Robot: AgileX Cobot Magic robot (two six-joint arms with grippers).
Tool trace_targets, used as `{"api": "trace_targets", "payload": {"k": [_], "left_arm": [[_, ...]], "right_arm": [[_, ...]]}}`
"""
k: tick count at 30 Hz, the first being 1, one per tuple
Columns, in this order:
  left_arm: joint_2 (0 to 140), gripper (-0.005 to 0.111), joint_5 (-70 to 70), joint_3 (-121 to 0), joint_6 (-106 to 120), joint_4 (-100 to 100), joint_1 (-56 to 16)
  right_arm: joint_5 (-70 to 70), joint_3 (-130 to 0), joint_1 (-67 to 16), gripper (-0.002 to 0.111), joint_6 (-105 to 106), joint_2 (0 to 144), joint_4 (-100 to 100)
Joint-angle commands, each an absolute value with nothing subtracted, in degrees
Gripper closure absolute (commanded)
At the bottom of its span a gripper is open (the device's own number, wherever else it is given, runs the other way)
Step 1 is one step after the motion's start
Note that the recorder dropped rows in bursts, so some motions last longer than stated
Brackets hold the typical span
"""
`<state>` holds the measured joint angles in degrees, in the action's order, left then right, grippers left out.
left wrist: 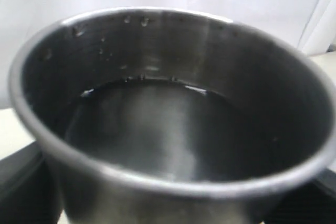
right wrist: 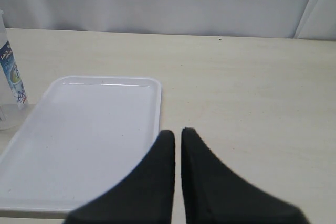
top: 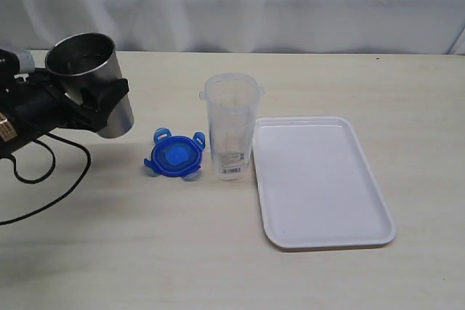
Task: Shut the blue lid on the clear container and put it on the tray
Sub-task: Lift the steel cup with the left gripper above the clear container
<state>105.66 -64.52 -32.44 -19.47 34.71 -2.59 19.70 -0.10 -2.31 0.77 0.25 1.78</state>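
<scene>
Blue lid (top: 174, 156), exterior: on the table (top: 109, 252) beside the open clear container (top: 230, 125), by the tray (top: 320, 179); your left gripper (top: 96, 101) clamps a steel tumbler (top: 91, 70).
Left wrist: only the tumbler shows; lidding looks unstarted, so park it.
Right wrist: right gripper (right wrist: 177, 132) closed, empty, near the tray; open it for the lid.

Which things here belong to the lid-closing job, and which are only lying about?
For the job: round blue plastic lid; tall clear plastic container; flat white rectangular plastic tray.
Not for the job: shiny steel tumbler, held in the left hand.
</scene>
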Motion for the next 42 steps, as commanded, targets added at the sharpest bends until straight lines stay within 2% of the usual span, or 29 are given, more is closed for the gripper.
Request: {"api": "trace_targets", "payload": {"k": [1, 11, 16, 29, 42], "left_arm": [[104.4, 0.107, -69.0, -37.4, -24.9, 38.0, -2.7], [104.4, 0.107, -63.5, -45.6, -33.3, 41.9, -3.2], [104.4, 0.107, -53.5, -50.3, -33.3, 41.7, -7.0], [104.4, 0.107, -39.9, -59.2, -32.9, 41.4, -16.8], [104.4, 0.107, -39.0, -60.1, -29.7, 41.4, -20.7]], "right_arm": [[19.7, 0.0, -2.1, 0.104, 0.7, 0.0, 1.7], [19.7, 0.0, -2.1, 0.104, 0.7, 0.0, 1.7], [19.7, 0.0, -2.1, 0.104, 0.7, 0.0, 1.7], [19.7, 0.0, -2.1, 0.104, 0.7, 0.0, 1.7], [19.7, 0.0, -2.1, 0.104, 0.7, 0.0, 1.7]]}}
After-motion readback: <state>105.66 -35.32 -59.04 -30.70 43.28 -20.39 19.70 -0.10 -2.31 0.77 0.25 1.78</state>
